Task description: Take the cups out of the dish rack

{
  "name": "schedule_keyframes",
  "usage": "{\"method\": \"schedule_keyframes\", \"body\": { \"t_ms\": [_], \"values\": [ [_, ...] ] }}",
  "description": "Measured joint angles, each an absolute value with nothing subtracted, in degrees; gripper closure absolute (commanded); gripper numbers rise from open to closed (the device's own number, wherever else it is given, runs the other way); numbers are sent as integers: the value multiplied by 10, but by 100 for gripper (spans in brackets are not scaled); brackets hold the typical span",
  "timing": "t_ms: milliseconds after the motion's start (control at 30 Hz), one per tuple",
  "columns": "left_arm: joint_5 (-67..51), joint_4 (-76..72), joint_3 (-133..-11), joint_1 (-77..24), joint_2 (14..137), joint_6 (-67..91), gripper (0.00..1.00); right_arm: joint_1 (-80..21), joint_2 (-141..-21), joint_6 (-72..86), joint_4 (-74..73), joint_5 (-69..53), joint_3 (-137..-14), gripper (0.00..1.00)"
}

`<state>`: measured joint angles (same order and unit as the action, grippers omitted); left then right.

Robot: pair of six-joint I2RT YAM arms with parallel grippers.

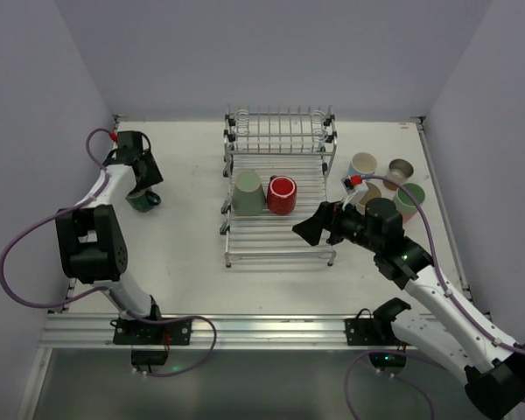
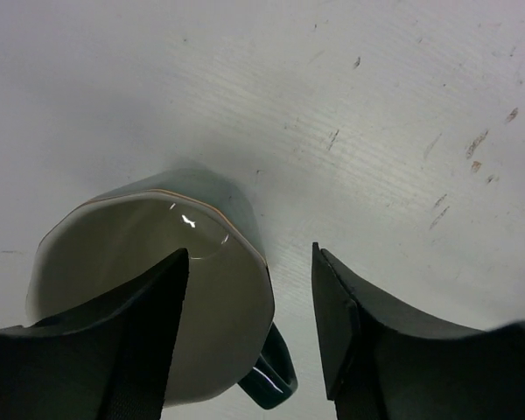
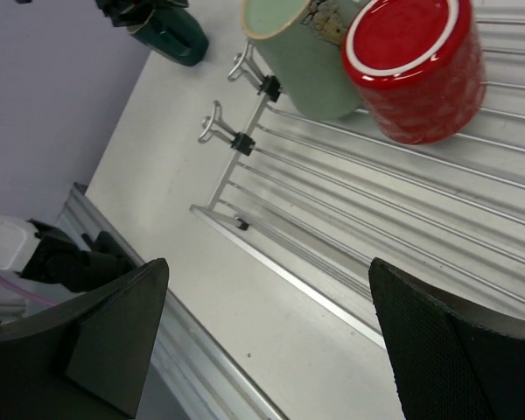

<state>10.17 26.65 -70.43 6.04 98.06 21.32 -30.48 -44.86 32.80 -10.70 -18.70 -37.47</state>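
The chrome dish rack [image 1: 280, 241] stands mid-table. A sage green cup [image 1: 248, 192] and a red cup [image 1: 282, 194] sit upside down on its lower tray; the upper shelf [image 1: 280, 131] holds no cups. Both cups also show in the right wrist view, sage green [image 3: 302, 52] and red [image 3: 416, 66]. My right gripper [image 1: 304, 229] [image 3: 268, 262] is open and empty over the tray's front part. My left gripper [image 1: 144, 194] [image 2: 250, 262] is open around the rim of a dark teal mug [image 2: 157, 297] that stands upright on the table at the left.
To the right of the rack stand a light blue cup [image 1: 362, 164], a tan-brown cup [image 1: 400, 171], a mint green cup [image 1: 409, 199] and a beige cup [image 1: 369, 192], the last partly behind my right arm. No wholly pink cup shows. Walls close in left and right.
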Motion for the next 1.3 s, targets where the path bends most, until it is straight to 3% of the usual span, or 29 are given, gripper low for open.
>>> {"method": "schedule_keyframes", "body": {
  "t_ms": [233, 367, 667, 800, 1000, 1300],
  "values": [
    [87, 261, -710, 61, 929, 215, 10, -315, -451, 280, -114, -132, -378, 1],
    [78, 256, -710, 61, 889, 217, 1, -324, -461, 261, -113, -107, -389, 1],
    [-59, 180, -676, 28, 723, 254, 0, -389, -527, 221, -73, 4, -398, 1],
    [-124, 123, -616, -53, 592, 267, 0, -397, -585, 206, -37, 48, -401, 1],
    [-220, 76, -496, -69, 434, 274, 0, -397, -668, 183, 52, 83, -404, 1],
    [-266, 71, -397, -94, 361, 254, 0, -397, -805, 128, 119, 98, -446, 1]
  ]
}}
